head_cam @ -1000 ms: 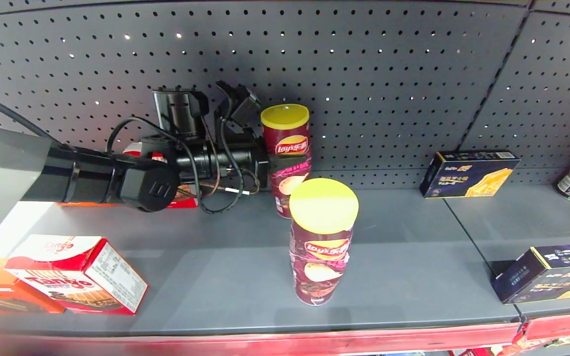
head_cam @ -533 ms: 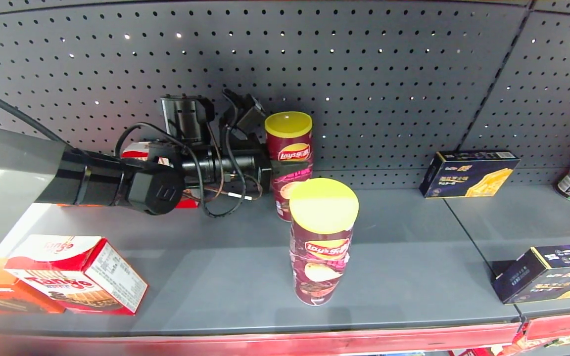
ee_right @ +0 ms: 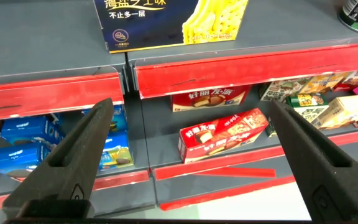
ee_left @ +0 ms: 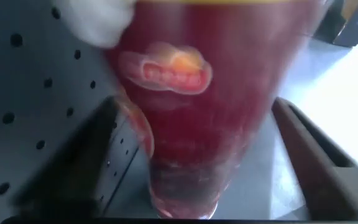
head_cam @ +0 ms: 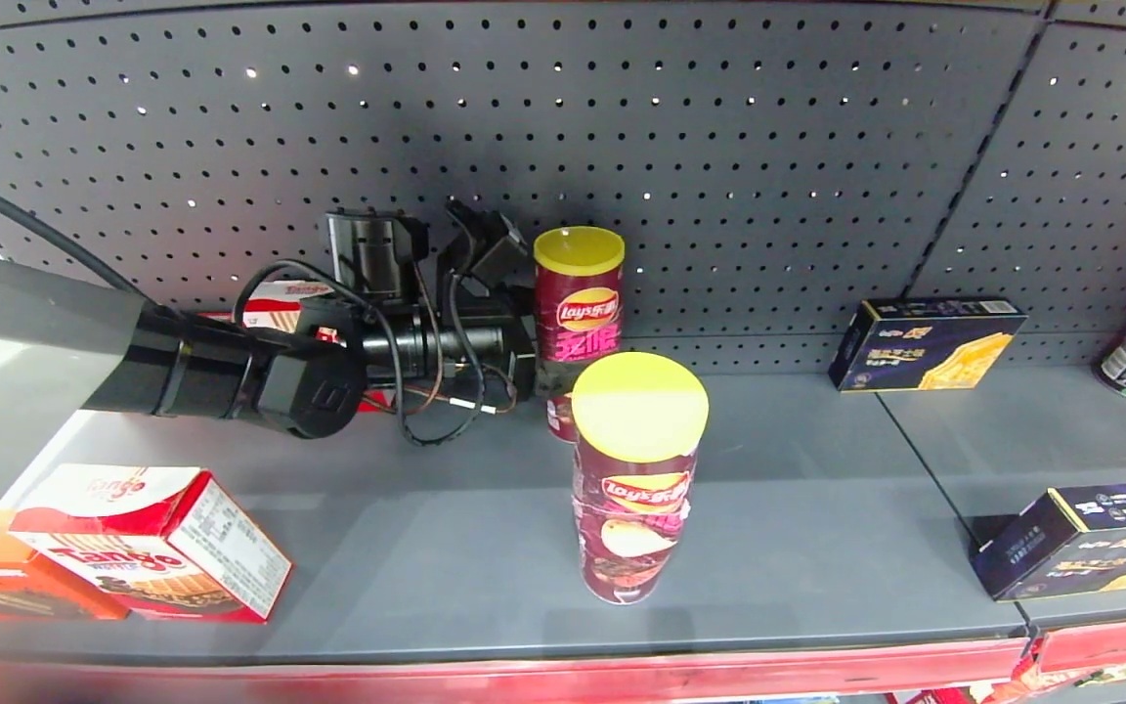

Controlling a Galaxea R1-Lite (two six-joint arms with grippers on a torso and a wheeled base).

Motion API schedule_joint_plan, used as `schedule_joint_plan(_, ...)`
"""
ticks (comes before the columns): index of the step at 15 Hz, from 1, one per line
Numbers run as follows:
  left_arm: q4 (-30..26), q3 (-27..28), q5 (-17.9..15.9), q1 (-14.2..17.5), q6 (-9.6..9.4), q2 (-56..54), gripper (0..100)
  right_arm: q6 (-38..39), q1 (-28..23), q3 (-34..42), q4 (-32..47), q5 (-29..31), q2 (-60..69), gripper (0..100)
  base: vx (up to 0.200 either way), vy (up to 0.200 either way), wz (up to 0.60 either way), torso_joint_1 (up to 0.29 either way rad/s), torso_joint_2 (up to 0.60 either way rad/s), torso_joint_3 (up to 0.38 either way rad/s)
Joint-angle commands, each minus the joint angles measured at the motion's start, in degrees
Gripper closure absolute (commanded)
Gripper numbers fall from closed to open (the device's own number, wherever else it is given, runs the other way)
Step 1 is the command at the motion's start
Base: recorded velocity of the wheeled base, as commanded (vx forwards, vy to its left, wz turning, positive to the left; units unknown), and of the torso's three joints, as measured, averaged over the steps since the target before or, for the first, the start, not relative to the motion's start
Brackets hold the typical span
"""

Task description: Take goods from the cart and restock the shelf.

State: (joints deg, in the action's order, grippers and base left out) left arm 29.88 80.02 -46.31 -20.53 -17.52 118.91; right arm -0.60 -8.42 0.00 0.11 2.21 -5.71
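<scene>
The can (head_cam: 578,303) stands upright on the shelf (head_cam: 426,548), just behind the front can (head_cam: 636,479), so we judge this placement nearly done. The left gripper (ee_left: 194,104) flanks it, fingers (ee_left: 316,168) apart, not clamping; backing out is left. The right gripper (ee_right: 190,102) is spread, empty. How many goods remain we cannot tell. Both cans' maroon labels bear an oval logo with script; the box (head_cam: 157,543) left of the front can has red lettering.

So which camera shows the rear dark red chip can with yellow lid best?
The head view: the rear dark red cylindrical chip can with yellow lid stands upright near the pegboard. The left wrist view gives a blurred close-up of its body.
</scene>
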Motion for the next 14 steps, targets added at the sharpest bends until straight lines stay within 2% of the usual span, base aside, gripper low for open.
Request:
schedule_joint_plan(1, -0.17, -0.48, 0.35, 0.31, 0.03, -1.05, 0, -0.02, -0.01, 0.00, -0.02, -0.01, -0.10, 0, 0.000, 0.000, 0.00, 0.000, 0.00, 0.000)
schedule_joint_plan(3, -1.14, -1.44, 1.22, 0.40, 0.03, -2.63, 0, -0.02, -0.01, 0.00, 0.07, -0.01, -0.10, 0, 0.000, 0.000, 0.00, 0.000, 0.00, 0.000)
schedule_joint_plan(5, -6.06, -2.85, 4.04, 0.58, -0.06, -6.76, 0, -0.02, -0.01, 0.00, 0.07, -0.01, -0.10, 0, 0.000, 0.000, 0.00, 0.000, 0.00, 0.000)
schedule_joint_plan(6, -7.73, -2.85, 5.97, 0.58, -0.15, -7.99, 0, -0.02, -0.01, 0.00, 0.07, -0.01, -0.10, 0, 0.000, 0.000, 0.00, 0.000, 0.00, 0.000)
schedule_joint_plan(7, -8.17, -2.85, 6.50, 0.58, -0.15, -8.25, 0, -0.02, -0.01, 0.00, 0.07, -0.01, -0.10, 0, 0.000, 0.000, 0.00, 0.000, 0.00, 0.000)
schedule_joint_plan(8, -10.46, -2.68, 10.63, 0.49, -0.15, -9.83, 0, -0.02, -0.01, 0.00, 0.07, -0.01, -0.10, 0, 0.000, 0.000, 0.00, 0.000, 0.00, 0.000)
schedule_joint_plan(9, -11.42, -2.76, 13.00, 0.49, -0.32, -10.45, 0, -0.02, -0.01, 0.00, -0.02, -0.01, -0.10, 0, 0.000, 0.000, 0.00, 0.000, 0.00, 0.000)
schedule_joint_plan(11, -12.83, -2.85, 15.29, 0.58, -3.66, -10.98, 0, -0.02, -0.01, 0.00, -0.02, -0.01, -0.10, 0, 0.000, 0.000, 0.00, 0.000, 0.00, 0.000)
schedule_joint_plan(13, -14.15, -2.85, 18.71, 0.49, -5.42, -11.15, 0, -0.02, -0.01, 0.00, -0.02, -0.01, -0.10, 0, 0.000, 0.000, 0.00, 0.000, 0.00, 0.000)
schedule_joint_plan(14, -14.15, -2.85, 18.98, 0.40, -5.51, -11.15, 0, -0.02, -0.01, 0.00, 0.07, -0.01, -0.10, 0, 0.000, 0.000, 0.00, 0.000, 0.00, 0.000)
